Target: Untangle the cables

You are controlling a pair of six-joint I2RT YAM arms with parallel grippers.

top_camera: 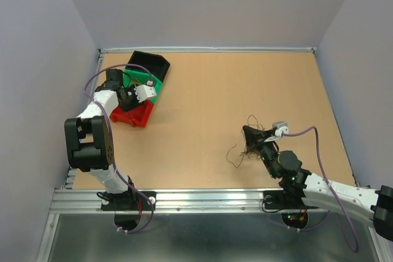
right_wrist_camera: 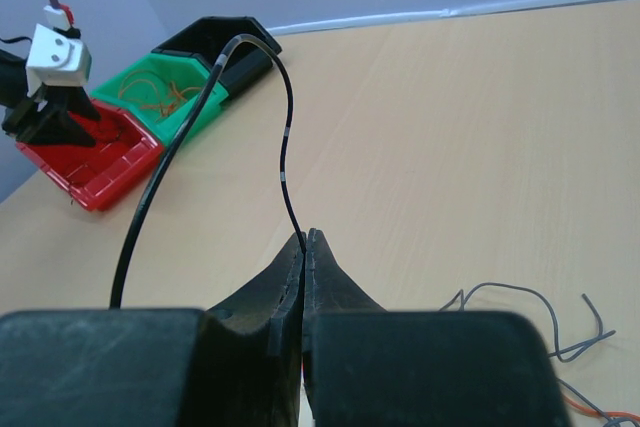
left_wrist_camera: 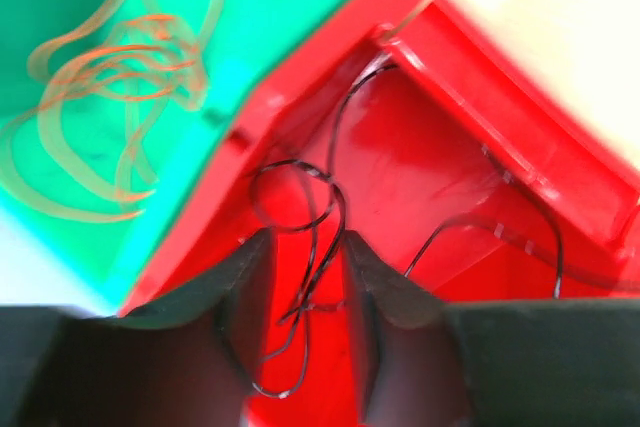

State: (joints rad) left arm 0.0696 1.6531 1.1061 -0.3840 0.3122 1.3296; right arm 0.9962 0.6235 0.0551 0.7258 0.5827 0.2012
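Right gripper has its two dark fingers pressed together, pinching a thin black wire at the very tips. From the pinch the wire rises, arches over to the left and drops out of the bottom of the wrist view. This gripper is held well above the tan table, toward its near right part. A small dark tangle of curly strands lies below its tip, with a few ends curling outward. In the right wrist view, loose grey strands lie on the table just right of the fingers.

Left gripper is at the far left of the table, over a red bin. Its fingers are spread apart. A looping black strand runs down through the gap between them; whether it touches either finger I cannot tell. More of the black strand curves across the red bin's floor.

A green bin sits touching the red one and holds a loose heap of orange wires. A black bin stands beyond the green one, nearest the back wall. The three bins form a row, well apart from the tangle.
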